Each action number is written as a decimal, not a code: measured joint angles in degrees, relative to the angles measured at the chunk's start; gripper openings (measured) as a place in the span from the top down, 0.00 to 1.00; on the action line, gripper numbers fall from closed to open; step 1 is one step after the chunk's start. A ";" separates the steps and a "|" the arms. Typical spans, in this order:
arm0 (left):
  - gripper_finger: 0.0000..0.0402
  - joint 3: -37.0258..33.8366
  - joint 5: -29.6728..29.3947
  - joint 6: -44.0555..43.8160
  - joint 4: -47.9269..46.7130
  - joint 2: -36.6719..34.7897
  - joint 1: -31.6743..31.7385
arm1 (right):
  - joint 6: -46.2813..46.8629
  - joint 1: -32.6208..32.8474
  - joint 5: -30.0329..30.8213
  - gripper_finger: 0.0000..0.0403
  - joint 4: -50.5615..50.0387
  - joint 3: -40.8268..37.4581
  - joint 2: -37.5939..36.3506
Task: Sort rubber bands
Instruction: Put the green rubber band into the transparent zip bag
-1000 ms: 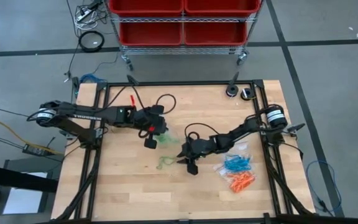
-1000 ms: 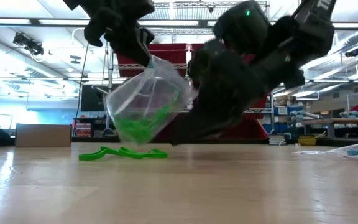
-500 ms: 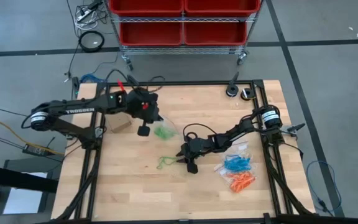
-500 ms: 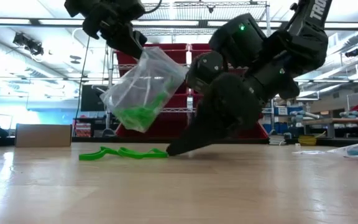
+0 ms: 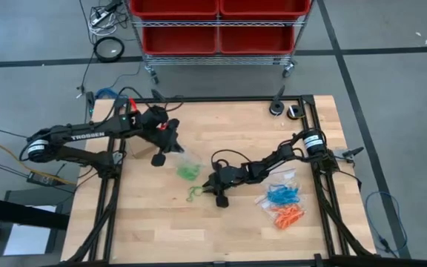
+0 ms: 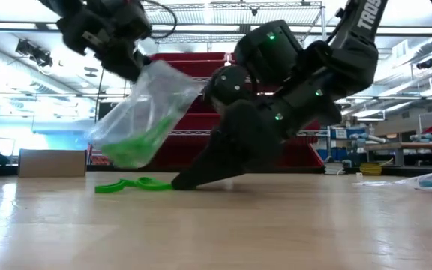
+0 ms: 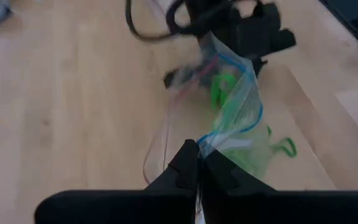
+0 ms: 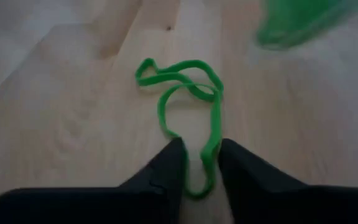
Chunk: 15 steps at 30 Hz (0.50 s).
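Left gripper [image 7: 197,163]: closed on the top edge of a clear bag [image 7: 238,109], which is held up off the table [image 5: 161,237]; in the high view the gripper [image 5: 170,144] is seen over the table's left-centre.
Bag: seen hanging tilted from the left fingers in the low view [image 6: 142,116], with its lower end clear of the wood; a bunch of green bands [image 6: 137,146] is gathered in its bottom. In the high view the bag [image 5: 187,167] is placed just left of the right gripper.
Loose green band [image 8: 188,106]: laid flat on the wood as a twisted loop, near the table's middle [image 5: 193,194]; in the low view it [image 6: 130,184] is seen lying below the hanging bag.
Right gripper [image 8: 199,168]: lowered to the table at the loose band's near end [image 5: 215,191]. The fingers [image 8: 166,171] are set only narrowly apart, with the end of the loop caught between them. Whether the band is actually pinched cannot be told; it is still lying on the wood.
Right arm: stretched low across the table from the right edge, with the tips shown touching the surface beside the band in the low view [image 6: 190,180].
Blue bands [image 5: 282,194]: kept in a clear bag on the table's right side, well apart from both grippers.
Orange bands [image 5: 288,216]: kept in another bag just in front of the blue ones.
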 joint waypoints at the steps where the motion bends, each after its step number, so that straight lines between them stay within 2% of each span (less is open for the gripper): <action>1: 0.98 -0.71 -0.01 -0.21 -0.29 -0.07 -0.11 | -0.83 -0.03 0.24 0.80 -0.79 0.44 0.03; 3: 0.98 -1.66 -0.05 -0.40 -0.74 -0.10 -0.62 | -1.81 -0.25 -0.37 0.93 -2.58 1.31 0.06; 4: 0.98 -2.00 0.01 -0.58 -0.70 -0.13 -0.96 | -2.07 -0.39 -1.13 0.96 -2.86 1.57 0.11; 9: 0.98 -3.92 -0.05 -2.38 0.80 -0.14 -3.61 | -1.84 -0.43 -2.04 0.99 -4.14 2.46 -1.00; 15: 0.98 -7.21 -0.05 -4.45 5.02 -0.14 -7.46 | -2.51 0.94 -2.68 1.00 -8.21 2.18 -7.25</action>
